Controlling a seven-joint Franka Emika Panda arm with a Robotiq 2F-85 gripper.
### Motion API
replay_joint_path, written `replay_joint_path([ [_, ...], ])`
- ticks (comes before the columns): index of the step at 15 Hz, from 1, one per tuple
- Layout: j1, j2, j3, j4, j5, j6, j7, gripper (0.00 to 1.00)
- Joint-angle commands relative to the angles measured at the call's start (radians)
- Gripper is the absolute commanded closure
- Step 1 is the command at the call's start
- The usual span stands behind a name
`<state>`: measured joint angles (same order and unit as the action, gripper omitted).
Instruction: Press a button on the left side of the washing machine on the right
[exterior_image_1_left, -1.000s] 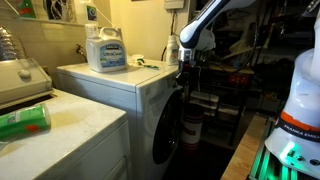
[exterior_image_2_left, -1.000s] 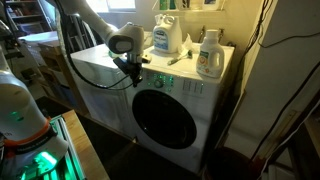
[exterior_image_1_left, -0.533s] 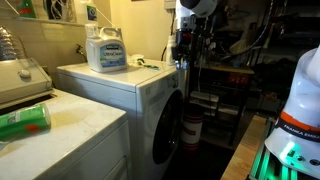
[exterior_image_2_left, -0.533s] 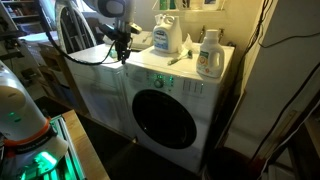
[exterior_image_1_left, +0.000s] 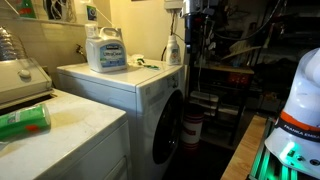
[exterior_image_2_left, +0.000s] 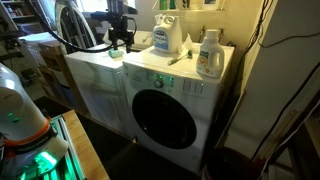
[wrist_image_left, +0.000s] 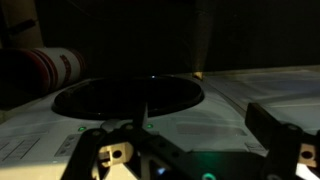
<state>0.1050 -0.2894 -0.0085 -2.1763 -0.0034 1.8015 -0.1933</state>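
The washing machine (exterior_image_2_left: 190, 95) is the tall white front-loader with a round dark door (exterior_image_2_left: 165, 116); it also shows in an exterior view (exterior_image_1_left: 140, 95). Small green lights glow on its control panel (exterior_image_2_left: 165, 82). My gripper (exterior_image_2_left: 120, 40) hangs in the air above and to the left of the machine's top left corner, touching nothing. It is hard to make out against the dark background in an exterior view (exterior_image_1_left: 190, 30). In the wrist view my gripper (wrist_image_left: 190, 150) is open and empty, looking down on the door (wrist_image_left: 125, 97) and the lit panel (wrist_image_left: 200, 115).
Detergent bottles (exterior_image_2_left: 165, 38) (exterior_image_2_left: 208, 55) stand on the washer's top, near the wall. A lower white flat-topped machine (exterior_image_1_left: 70, 125) beside it carries a green bottle (exterior_image_1_left: 25, 120). Dark shelving (exterior_image_1_left: 225, 90) fills the space beyond. The robot's white base (exterior_image_1_left: 300, 100) stands near.
The gripper was shut at the left of the washer's control panel. It has since lifted up and away from the front and opened.
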Motion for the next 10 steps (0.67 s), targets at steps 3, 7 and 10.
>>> replay_joint_path([
  [3,-0.015,-0.138,-0.027,-0.046,-0.037,0.030,-0.234,0.00],
  [7,-0.018,-0.122,-0.026,-0.001,-0.027,0.002,-0.215,0.00],
  [10,-0.019,-0.135,-0.028,-0.007,-0.028,0.002,-0.221,0.00],
])
